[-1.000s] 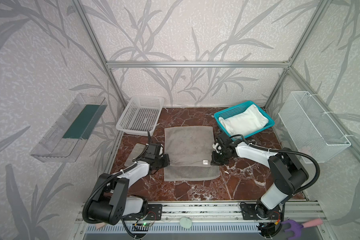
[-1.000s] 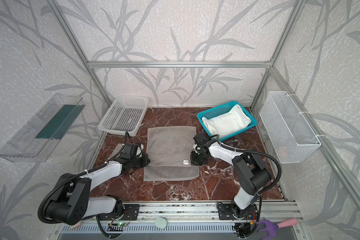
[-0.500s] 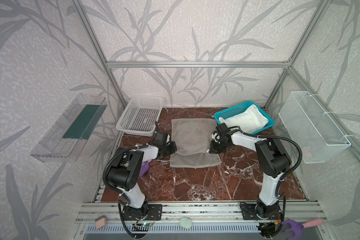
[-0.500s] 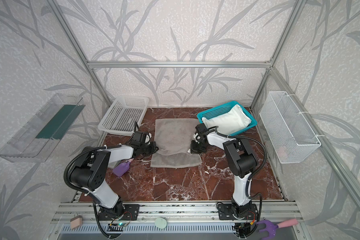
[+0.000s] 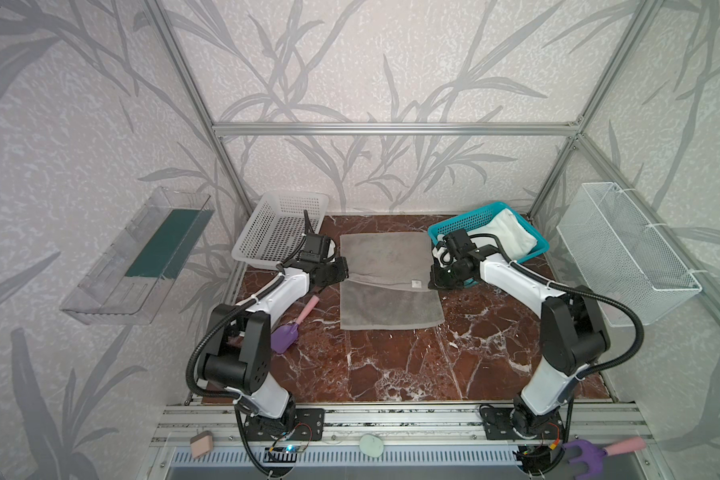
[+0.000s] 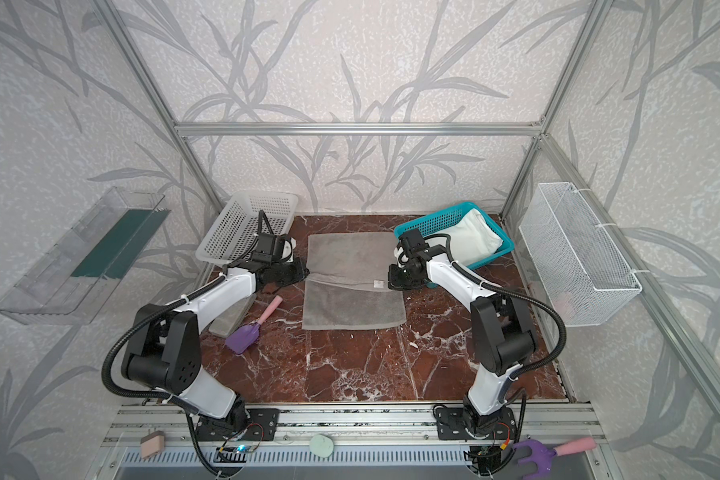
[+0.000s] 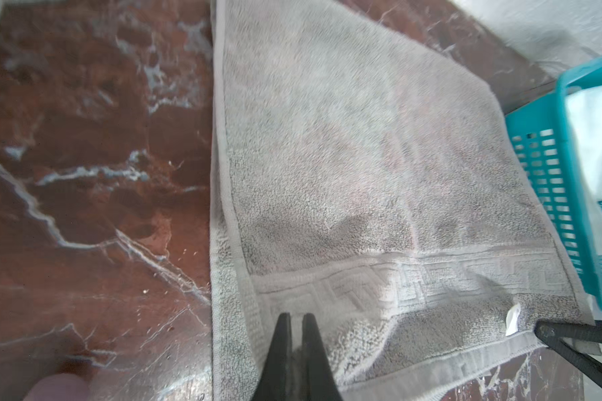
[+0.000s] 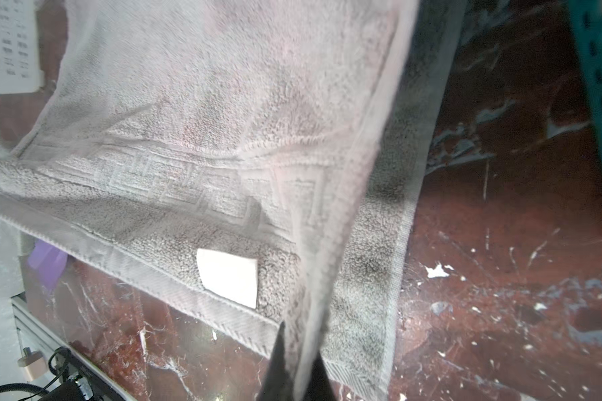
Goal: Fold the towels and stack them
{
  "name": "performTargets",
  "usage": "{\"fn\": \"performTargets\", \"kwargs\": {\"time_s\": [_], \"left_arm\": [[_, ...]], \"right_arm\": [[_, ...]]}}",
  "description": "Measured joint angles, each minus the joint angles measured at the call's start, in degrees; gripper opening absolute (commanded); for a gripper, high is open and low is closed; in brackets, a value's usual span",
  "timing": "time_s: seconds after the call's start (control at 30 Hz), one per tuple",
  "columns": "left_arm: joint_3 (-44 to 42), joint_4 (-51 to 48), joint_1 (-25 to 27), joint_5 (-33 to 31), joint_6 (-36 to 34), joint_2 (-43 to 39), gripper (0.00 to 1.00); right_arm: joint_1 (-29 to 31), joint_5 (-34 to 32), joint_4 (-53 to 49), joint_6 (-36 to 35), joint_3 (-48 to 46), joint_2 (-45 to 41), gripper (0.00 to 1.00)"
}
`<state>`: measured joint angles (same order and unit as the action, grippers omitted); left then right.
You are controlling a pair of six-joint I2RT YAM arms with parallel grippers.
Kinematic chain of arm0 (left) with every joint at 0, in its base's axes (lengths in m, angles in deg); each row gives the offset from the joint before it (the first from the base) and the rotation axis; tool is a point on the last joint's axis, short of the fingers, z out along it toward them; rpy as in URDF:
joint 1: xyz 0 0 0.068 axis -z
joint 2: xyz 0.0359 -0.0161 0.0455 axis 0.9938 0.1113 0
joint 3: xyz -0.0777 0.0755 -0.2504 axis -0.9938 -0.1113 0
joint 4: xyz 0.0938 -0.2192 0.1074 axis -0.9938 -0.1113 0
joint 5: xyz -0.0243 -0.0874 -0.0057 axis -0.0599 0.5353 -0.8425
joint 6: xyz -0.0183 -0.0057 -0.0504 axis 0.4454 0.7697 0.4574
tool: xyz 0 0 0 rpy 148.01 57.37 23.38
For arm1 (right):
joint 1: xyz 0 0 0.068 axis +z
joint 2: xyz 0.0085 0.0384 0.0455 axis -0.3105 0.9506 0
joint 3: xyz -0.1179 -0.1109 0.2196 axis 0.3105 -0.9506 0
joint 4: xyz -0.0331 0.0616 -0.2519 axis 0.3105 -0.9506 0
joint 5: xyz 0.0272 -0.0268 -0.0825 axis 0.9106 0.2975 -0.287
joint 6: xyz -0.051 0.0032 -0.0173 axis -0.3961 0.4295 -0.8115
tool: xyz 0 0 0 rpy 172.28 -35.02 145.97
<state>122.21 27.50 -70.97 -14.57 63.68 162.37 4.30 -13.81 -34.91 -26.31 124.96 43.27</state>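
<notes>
Two towels are in sight. The grey towel [image 5: 389, 307] lies on the marble table [image 5: 412, 365] with one end doubled back over itself, and that raised end stretches straight from one pair of jaws to the other. The left gripper [image 5: 344, 269] has its jaws pressed together on the left corner of the raised end. In the left wrist view the two dark fingers [image 7: 282, 347] meet over the woven border band. The right gripper [image 5: 432, 284] pinches the opposite corner, and in the right wrist view the hem runs down between its closed fingers [image 8: 275, 368]. One white label [image 8: 228, 277] sits on the cloth just beside the right jaws. The lower layer spreads flat on the table on the near side of both jaws. The white towel [image 5: 512, 237] lies bunched in the single teal basket [image 5: 466, 216], which stands just behind the right jaws. One white basket [image 5: 275, 232] stands just behind the left jaws. One purple scoop [image 5: 285, 338] with a pink handle lies on the table nearer the front than the left jaws, under that arm. One grey slab [image 6: 229, 318] lies beside it in a top view. One wire basket [image 5: 624, 257] hangs on the wall well beyond the right jaws.
</notes>
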Motion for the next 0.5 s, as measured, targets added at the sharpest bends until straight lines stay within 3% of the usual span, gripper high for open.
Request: {"fn": "performTargets", "kwargs": {"time_s": [0.23, 0.5], "left_arm": [[-0.1, -2.8, 0.0, -1.2, -2.8, -4.4, 0.0], [-17.3, 2.3, 0.7, 1.7, 0.9, -9.7, 0.0]], "right_arm": [[-0.7, 0.6, -1.7, -0.8, 2.4, -2.6, 0.0], [-0.2, 4.2, 4.3, 1.8, -16.1, -8.3, 0.0]]}}
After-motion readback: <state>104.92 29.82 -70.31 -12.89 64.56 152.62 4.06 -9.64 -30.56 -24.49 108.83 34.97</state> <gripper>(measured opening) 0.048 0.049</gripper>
